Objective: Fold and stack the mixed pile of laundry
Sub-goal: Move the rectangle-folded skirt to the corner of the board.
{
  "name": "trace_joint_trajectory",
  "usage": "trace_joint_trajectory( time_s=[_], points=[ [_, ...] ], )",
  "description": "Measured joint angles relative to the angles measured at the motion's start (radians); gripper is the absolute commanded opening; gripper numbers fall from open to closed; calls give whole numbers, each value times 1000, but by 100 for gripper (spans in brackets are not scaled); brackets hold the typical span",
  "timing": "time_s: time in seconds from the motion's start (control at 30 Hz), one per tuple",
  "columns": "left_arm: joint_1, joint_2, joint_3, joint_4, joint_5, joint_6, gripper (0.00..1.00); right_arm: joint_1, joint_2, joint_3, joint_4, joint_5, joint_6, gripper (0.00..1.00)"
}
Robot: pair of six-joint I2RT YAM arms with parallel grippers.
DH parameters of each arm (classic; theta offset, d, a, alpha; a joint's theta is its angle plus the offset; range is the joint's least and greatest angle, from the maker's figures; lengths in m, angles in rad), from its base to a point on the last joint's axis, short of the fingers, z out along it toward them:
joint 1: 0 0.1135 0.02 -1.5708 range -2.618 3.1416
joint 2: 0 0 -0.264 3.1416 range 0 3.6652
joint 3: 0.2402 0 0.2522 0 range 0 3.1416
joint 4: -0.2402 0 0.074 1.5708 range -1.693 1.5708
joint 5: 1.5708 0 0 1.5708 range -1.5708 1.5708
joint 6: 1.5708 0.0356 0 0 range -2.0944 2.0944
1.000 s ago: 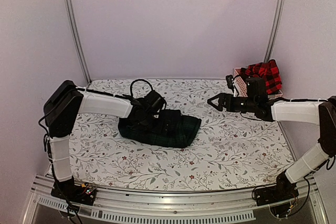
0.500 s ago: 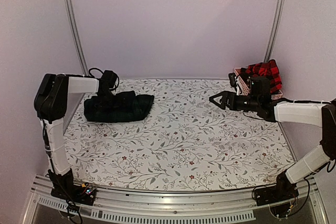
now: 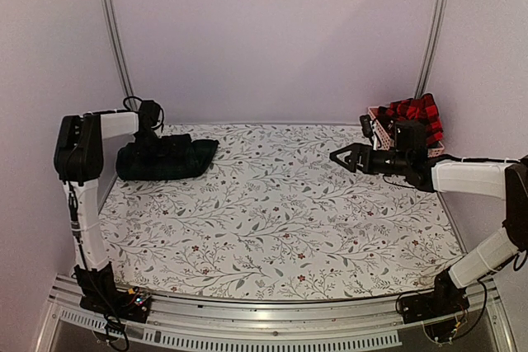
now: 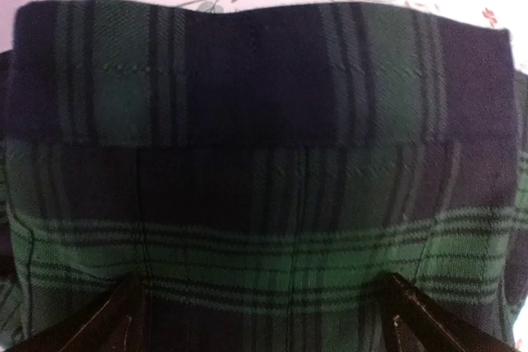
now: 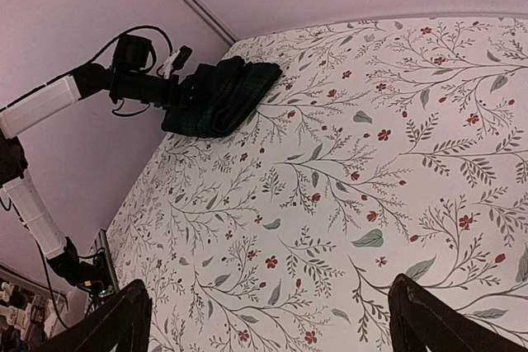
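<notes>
Stacking: resting the spread left tool [image 4: 264,323] on the folded tartan [image 3: 165,158] at the far-left corner of the counter [image 3: 289,220], holding the right tool [image 3: 340,157] agape, next likely reaching for the flannel [image 3: 417,113] on the basket [image 3: 378,127].

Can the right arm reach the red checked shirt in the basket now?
Probably yes. The red checked shirt lies uncovered on top of the pink basket, right behind the right arm's wrist. The right hand is open and empty, but points away, so it must turn back.
</notes>
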Motion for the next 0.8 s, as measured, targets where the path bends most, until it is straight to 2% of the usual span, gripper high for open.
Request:
trace_joint_trajectory(
  time_s=[0.33, 0.43, 0.63, 0.7, 0.8],
  points=[
    [-23, -396, -332, -6, 18, 18, 100, 0, 0, -18, 45, -44, 31, 99],
    [-22, -395, -388, -7, 38, 29, 100, 0, 0, -23, 51, -54, 40, 99],
    [-16, -288, -431, -32, 68, 44, 100, 0, 0, -23, 73, -63, 48, 99],
    [-14, -246, -417, -33, 73, 51, 100, 0, 0, -23, 79, -70, 51, 99],
    [-13, -172, -315, -34, 81, 57, 100, 0, 4, -23, 93, -80, 59, 99]
  ],
)
